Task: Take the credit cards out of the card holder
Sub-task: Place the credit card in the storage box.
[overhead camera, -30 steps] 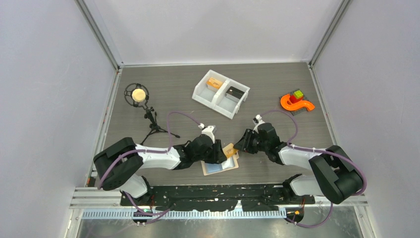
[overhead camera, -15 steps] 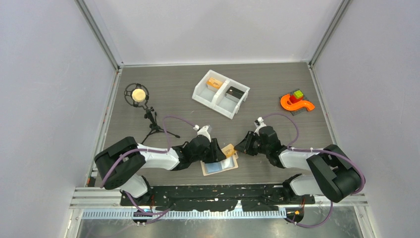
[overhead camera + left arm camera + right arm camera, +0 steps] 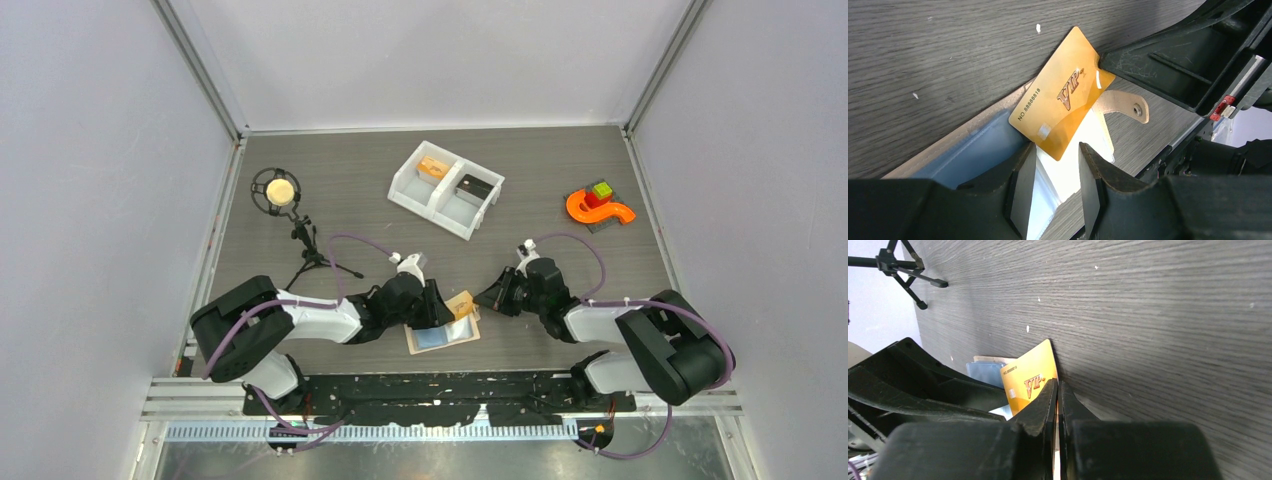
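Credit card (image 3: pixel 1028 380) — apparently between right jaws

We see the card holder (image 3: pixel 440 337) lying open and flat on the surface near its front edge. It is beige-tan outside with the light blue lining facing up, and its snap tab (image 3: pixel 1125 105) is spread out flat. A gold card (image 3: pixel 1060 97), printed VIP with a number along one edge, tilts up out of the holder. The right claw (image 3: pixel 1057 386) pinches the card's far corner.
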Robot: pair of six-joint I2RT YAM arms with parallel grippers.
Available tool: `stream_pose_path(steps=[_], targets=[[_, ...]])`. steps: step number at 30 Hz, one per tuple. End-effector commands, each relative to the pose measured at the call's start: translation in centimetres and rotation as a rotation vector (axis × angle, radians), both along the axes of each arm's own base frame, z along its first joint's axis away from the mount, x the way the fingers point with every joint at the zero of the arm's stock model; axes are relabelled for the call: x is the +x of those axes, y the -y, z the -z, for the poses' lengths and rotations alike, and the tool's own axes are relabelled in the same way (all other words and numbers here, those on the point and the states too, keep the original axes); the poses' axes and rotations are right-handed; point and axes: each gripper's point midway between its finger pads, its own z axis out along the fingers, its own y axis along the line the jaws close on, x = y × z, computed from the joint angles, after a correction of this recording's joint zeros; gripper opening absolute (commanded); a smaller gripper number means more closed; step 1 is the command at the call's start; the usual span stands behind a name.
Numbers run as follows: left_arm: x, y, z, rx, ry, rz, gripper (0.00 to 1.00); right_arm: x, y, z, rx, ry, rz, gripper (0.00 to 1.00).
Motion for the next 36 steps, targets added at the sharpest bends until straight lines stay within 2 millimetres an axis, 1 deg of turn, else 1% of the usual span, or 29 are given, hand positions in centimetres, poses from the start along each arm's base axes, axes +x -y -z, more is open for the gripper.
stream_pose_path(steps=[1, 7, 8, 9, 11, 14, 17, 22, 24, 25, 26, 27, 29, 34, 36], targets=[[0.3, 0.0, -1.1, -0.029, 0.04, 0.001, 0.41, -2.1, -2.0, -3.0, 0.151, -0.009, -0.106, 0.05], [0.9, -1.5, -2.6, -0.063, 0.061, -0.037, 0.48, -1.7, -2.0, -5.9, 0.227, 0.04, -0.086, 0.05], [1.0, -1.7, -3.4, -0.08, 0.075, -0.038, 0.5, -1.6, -1.9, -6.6, 0.237, 0.057, -0.085, 0.05], [1.0, -1.9, -3.6, -0.082, 0.081, -0.039, 0.51, -1.6, -1.9, -6.8, 0.24, 0.052, -0.081, 0.05], [1.1, -2.2, -4.4, -0.088, 0.094, -0.04, 0.54, -1.5, -1.9, -8.2, 0.259, 0.087, -0.077, 0.05], [1.1, -2.5, -5.6, -0.109, 0.109, -0.05, 0.57, -1.4, -1.8, -9.4, 0.284, 0.11, -0.067, 0.05], [1.2, -2.9, -6.9, -0.156, 0.126, -0.063, 0.6, -1.5, -1.7, -11.1, 0.321, 0.148, -0.065, 0.05], [1.2, -3.4, -9.9, -0.233, 0.205, -0.069, 0.62, -1.8, -1.7, -13.0, 0.381, 0.187, -0.063, 0.05], [1.2, -3.4, -10.8, -0.262, 0.22, -0.068, 0.62, -2.0, -1.8, -13.7, 0.407, 0.205, -0.073, 0.05], [1.1, -3.4, -11.2, -0.283, 0.224, -0.067, 0.61, -2.2, -1.8, -13.6, 0.414, 0.206, -0.075, 0.05], [1.0, -3.4, -11.7, -0.307, 0.231, -0.066, 0.6, -2.2, -1.8, -14.2, 0.437, 0.216, -0.075, 0.05], [0.9, -3.2, -12.5, -0.348, 0.239, -0.066, 0.59, -2.4, -1.8, -14.0, 0.449, 0.203, -0.071, 0.05], [0.7, -3.2, -13.4, -0.395, 0.244, -0.066, 0.55, -2.6, -1.9, -14.2, 0.47, 0.2, -0.077, 0.05], [0.7, -3.5, -14.5, -0.439, 0.247, -0.081, 0.53, -2.9, -2.0, -14.7, 0.504, 0.203, -0.09, 0.05], [0.2, -3.3, -14.6, -0.451, 0.235, -0.057, 0.53, -3.0, -2.0, -14.7, 0.514, 0.2, -0.092, 0.05]])
